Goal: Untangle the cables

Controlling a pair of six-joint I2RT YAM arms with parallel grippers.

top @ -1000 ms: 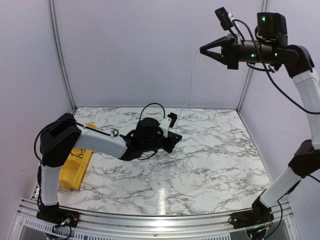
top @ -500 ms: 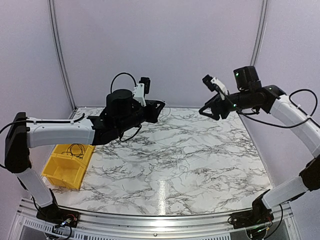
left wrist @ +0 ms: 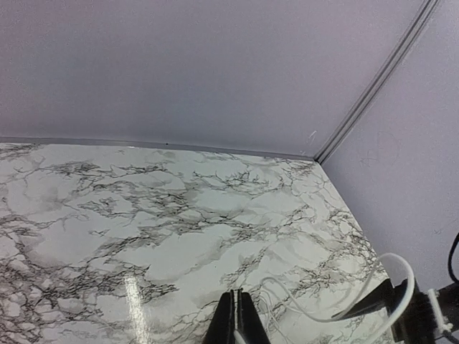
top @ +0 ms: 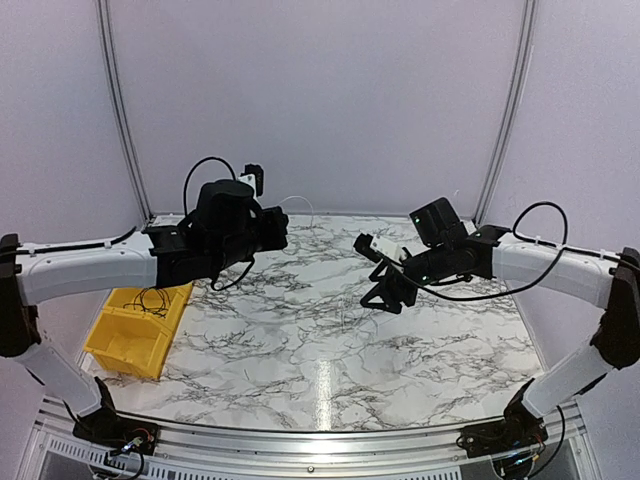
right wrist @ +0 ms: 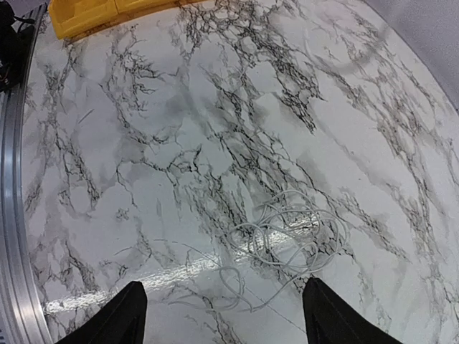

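Showing the left gripper [left wrist: 234, 324] pressed together on a thin white cable [left wrist: 412, 281] that arcs away toward 3 o'clock, raised above the marble table [left wrist: 107, 215]. The right gripper [right wrist: 226, 319] is spread wide and holds nothing, above a loose whitish cable coil [right wrist: 294, 233] near the table's centre. Only the top view reveals black cables [top: 150, 298] inside the yellow bin [top: 125, 345] at 8 o'clock.

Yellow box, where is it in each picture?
Top external: the yellow box sits at the left edge of the table, towards the front.
Left wrist: not in it.
Right wrist: only a strip of it shows, in the top left corner.
Shared landmark: the marble table, seen in all three.
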